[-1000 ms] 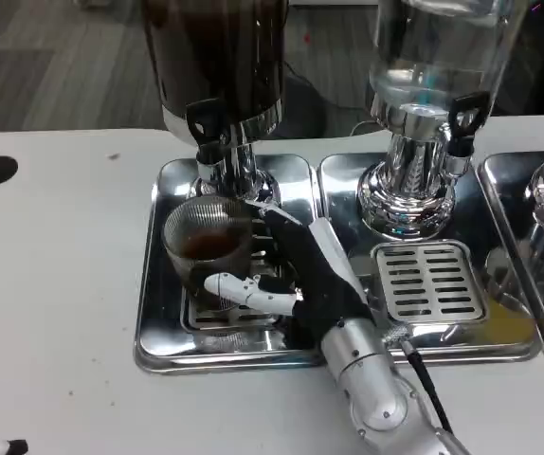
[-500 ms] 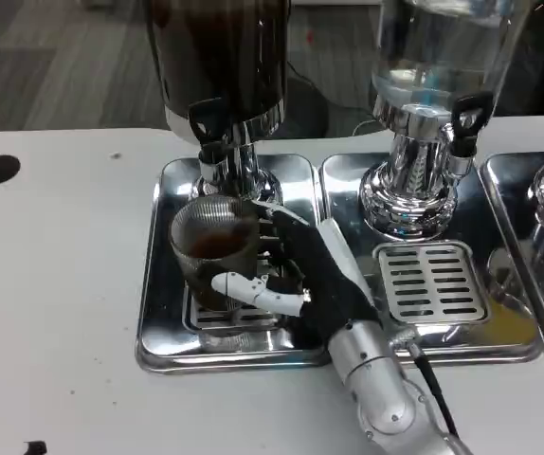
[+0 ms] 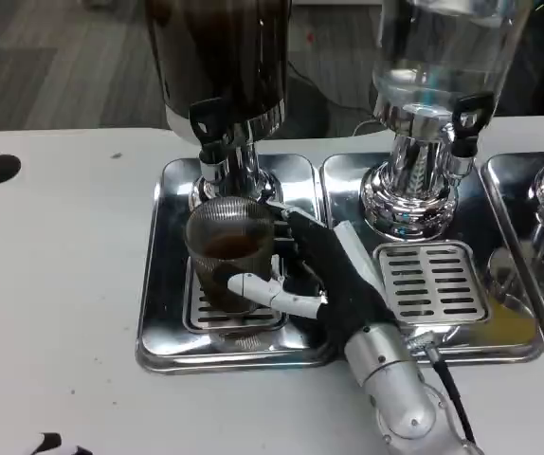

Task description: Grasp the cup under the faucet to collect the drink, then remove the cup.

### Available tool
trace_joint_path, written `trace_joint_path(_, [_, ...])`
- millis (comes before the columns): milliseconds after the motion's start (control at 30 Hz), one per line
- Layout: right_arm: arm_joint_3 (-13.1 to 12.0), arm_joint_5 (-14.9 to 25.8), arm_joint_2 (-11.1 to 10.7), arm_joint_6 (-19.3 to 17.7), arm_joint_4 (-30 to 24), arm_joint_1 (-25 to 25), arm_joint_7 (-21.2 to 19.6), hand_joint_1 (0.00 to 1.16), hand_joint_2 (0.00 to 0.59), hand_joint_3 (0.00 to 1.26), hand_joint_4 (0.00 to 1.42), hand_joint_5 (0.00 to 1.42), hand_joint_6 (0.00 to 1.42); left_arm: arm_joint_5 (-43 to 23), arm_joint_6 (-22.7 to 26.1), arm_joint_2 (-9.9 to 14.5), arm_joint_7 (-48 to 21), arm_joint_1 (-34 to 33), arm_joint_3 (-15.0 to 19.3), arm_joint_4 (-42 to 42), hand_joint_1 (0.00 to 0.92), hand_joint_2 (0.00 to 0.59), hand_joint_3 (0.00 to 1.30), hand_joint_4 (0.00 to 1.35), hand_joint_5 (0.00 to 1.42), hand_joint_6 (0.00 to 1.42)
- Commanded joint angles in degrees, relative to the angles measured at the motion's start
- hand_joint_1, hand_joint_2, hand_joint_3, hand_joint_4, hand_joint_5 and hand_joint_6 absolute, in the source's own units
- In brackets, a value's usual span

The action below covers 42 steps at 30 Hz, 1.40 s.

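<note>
Looking down from the head view, the right hand (image 3: 324,280) wraps its fingers around a ribbed glass cup (image 3: 231,251) holding some brown drink. The cup stands on the drip tray (image 3: 163,284), just below and in front of the dark dispenser's faucet (image 3: 208,128). Lifting too quickly or tilting could slosh the drink; a loose grip could let the glass slip.
</note>
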Motion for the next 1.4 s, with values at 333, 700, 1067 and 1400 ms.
trace_joint_path(333, [-1.3,0.68,-1.43,-1.15,-1.01,1.54,1.53,0.7,0.122,0.28,0.34,0.36,0.22,-0.14,1.61,0.86,-1.66,-0.85,-0.19,-1.33,0.0,0.149,0.35,0.2,0.29,0.52])
trace_joint_path(700, [-1.4,0.95,-2.18,-1.9,-1.36,2.38,2.75,0.71,0.111,0.28,0.34,0.37,0.22,-0.15,2.59,1.06,-2.61,-1.73,-0.72,-1.34,0.0,0.147,0.35,0.2,0.29,0.52])
trace_joint_path(1067, [-2.12,1.18,-2.54,-2.09,-1.59,2.73,3.28,0.71,0.107,0.28,0.34,0.37,0.22,0.51,4.01,1.58,-3.83,-3.33,-2.22,-1.14,0.0,0.146,0.34,0.19,0.29,0.52])
trace_joint_path(1400, [-2.53,1.31,-3.03,-2.45,-1.49,2.85,4.06,0.71,0.113,0.28,0.34,0.37,0.22,0.21,5.38,2.14,-5.26,-4.89,-2.63,-1.26,0.0,0.141,0.34,0.19,0.29,0.52])
